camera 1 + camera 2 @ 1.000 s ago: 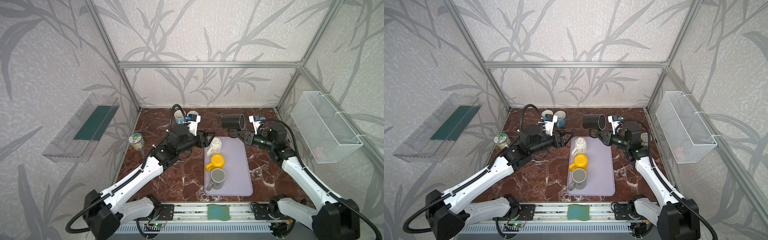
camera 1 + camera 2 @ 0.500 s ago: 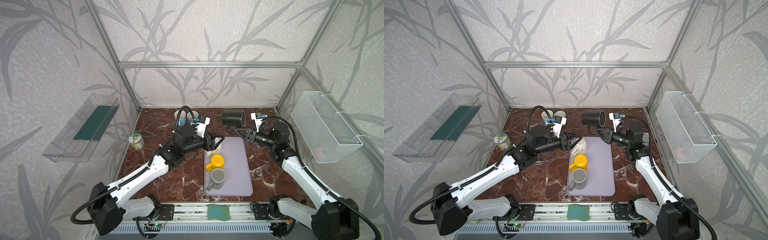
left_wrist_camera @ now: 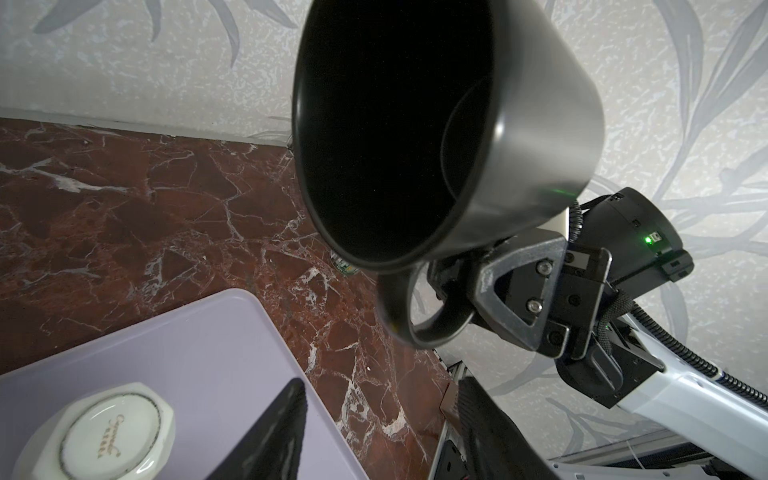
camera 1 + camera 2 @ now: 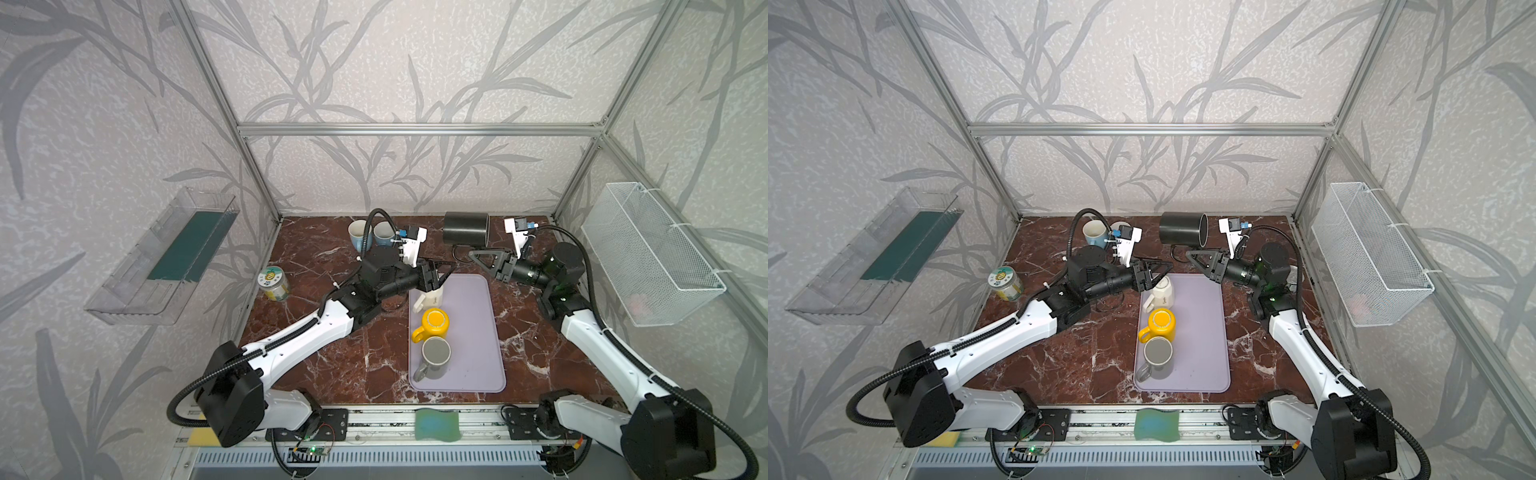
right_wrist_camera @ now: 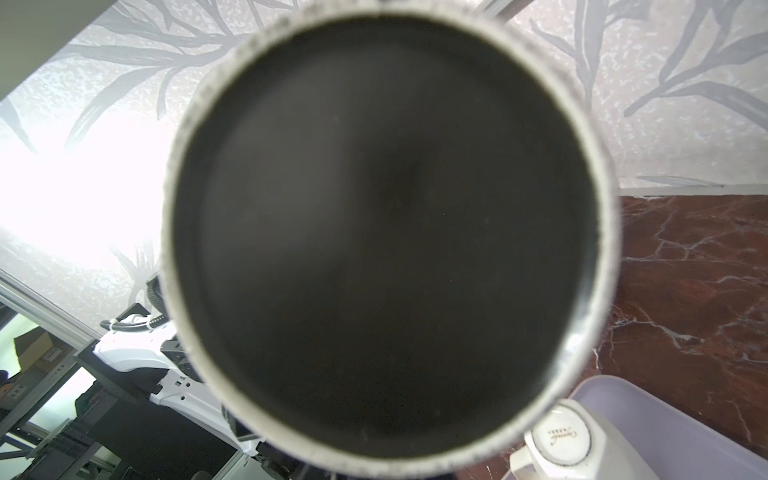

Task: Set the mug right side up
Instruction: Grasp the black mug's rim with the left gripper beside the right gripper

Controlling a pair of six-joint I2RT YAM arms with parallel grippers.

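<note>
The black mug hangs in the air on its side over the back of the table. My right gripper is shut on its handle. The mug's dark mouth faces the left wrist camera, and its flat base fills the right wrist view. My left gripper is open with nothing between its fingers. It hovers just below the black mug, above an upside-down white mug.
A lilac mat carries the white mug, a yellow mug and a grey mug. Two blue mugs stand at the back, a jar at the left. A wire basket hangs on the right wall and a clear tray on the left.
My left arm has reached right, bringing its gripper over the white mug and under the black mug, with its jaws narrowing. The right gripper has raised the black mug slightly.
</note>
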